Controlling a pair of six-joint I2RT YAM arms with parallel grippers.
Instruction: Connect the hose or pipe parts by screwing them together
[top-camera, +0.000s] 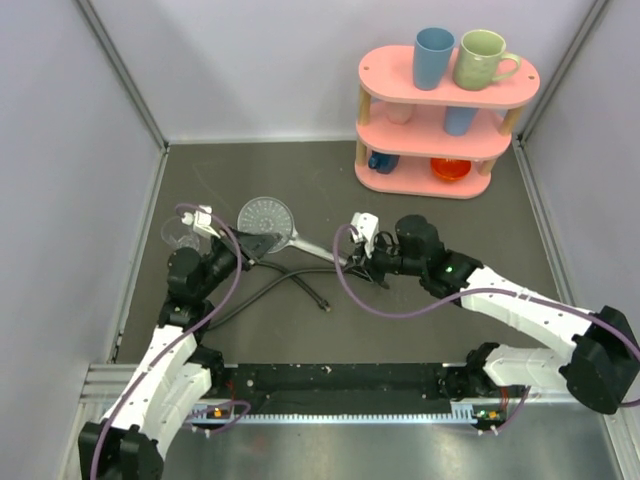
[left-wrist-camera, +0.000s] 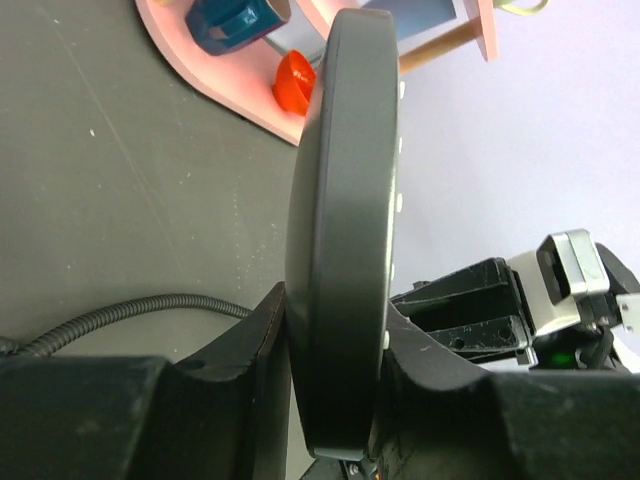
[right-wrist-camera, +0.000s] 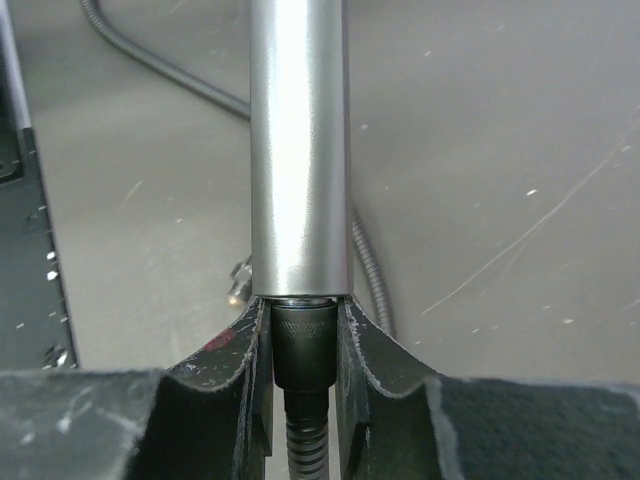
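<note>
The grey shower head is held up left of centre above the dark table, its silver handle running right. My left gripper is shut on the round head's edge, which stands edge-on between the fingers in the left wrist view. My right gripper sits at the handle's end. In the right wrist view its jaws press both sides of the hose's black knurled fitting, which butts against the handle. The dark hose loops over the table below the handle to a loose end.
A pink three-tier shelf stands at the back right, carrying a blue cup, a green mug and other cups lower down. A clear glass sits by the left arm. Grey walls close in three sides.
</note>
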